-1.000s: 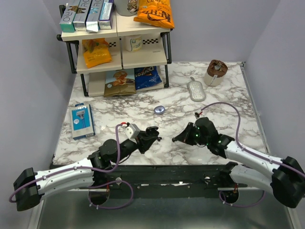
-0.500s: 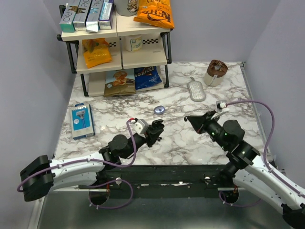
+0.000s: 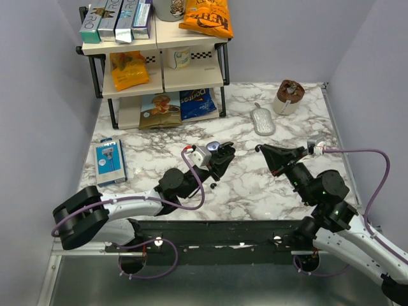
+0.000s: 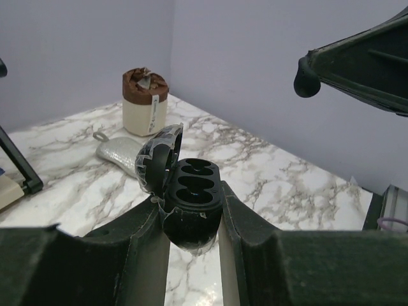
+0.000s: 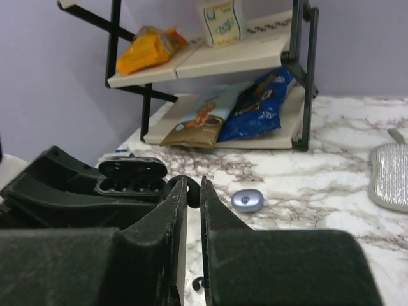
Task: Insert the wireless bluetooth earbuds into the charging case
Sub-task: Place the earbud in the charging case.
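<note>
Left hand (image 4: pixel 190 213) clamps the open charging case (image 4: pixel 194 182), lid up, wells looking empty. Right hand (image 5: pixel 194 183) is nearly closed and hovers beside the case, gripping one earbud. A tiny black bit under the left hand looks like the other earbud. We'd centre over a well, descend slowly and keep the case steady. Glossy marble counter (image 3: pixel 255 191), lilac walls, snack shelf (image 3: pixel 159 76) at back.
</note>
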`<state>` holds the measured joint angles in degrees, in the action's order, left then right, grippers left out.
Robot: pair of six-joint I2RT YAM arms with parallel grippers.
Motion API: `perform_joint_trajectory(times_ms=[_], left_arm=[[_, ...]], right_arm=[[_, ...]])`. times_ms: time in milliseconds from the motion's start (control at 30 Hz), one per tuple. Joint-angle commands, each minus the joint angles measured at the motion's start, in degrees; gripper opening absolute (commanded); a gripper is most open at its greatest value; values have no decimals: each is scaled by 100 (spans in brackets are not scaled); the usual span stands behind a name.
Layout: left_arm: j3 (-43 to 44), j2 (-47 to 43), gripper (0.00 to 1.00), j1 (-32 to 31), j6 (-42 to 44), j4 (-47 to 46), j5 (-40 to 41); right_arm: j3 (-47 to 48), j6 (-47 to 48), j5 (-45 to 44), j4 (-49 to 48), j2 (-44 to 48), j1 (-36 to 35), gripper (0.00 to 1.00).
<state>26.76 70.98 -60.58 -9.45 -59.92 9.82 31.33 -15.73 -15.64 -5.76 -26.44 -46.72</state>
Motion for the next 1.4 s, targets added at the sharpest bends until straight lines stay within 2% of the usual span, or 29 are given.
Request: perform_joint_trajectory(times_ms=[0,67,167,667,1367], left_arm=[[206,433,0,63,-47,-1486,-130],[241,714,0,64,-30,-2107,-165],[364,1075,0,64,-91,-2681,-226],[1182,1717,0,-42,-197,-2867,-824],[1437,1788,0,-183,-355,-2955,-974]], right_arm=[[-188,219,-246,-987,59,-65,1],[-355,114,-168,-1443,95,-65,1],[-365,-114,-62,-1630,-10,-57,1],[-523,-159,246,-2034,-283,-57,1],[-734,-89,175,-2131,-169,-65,1]])
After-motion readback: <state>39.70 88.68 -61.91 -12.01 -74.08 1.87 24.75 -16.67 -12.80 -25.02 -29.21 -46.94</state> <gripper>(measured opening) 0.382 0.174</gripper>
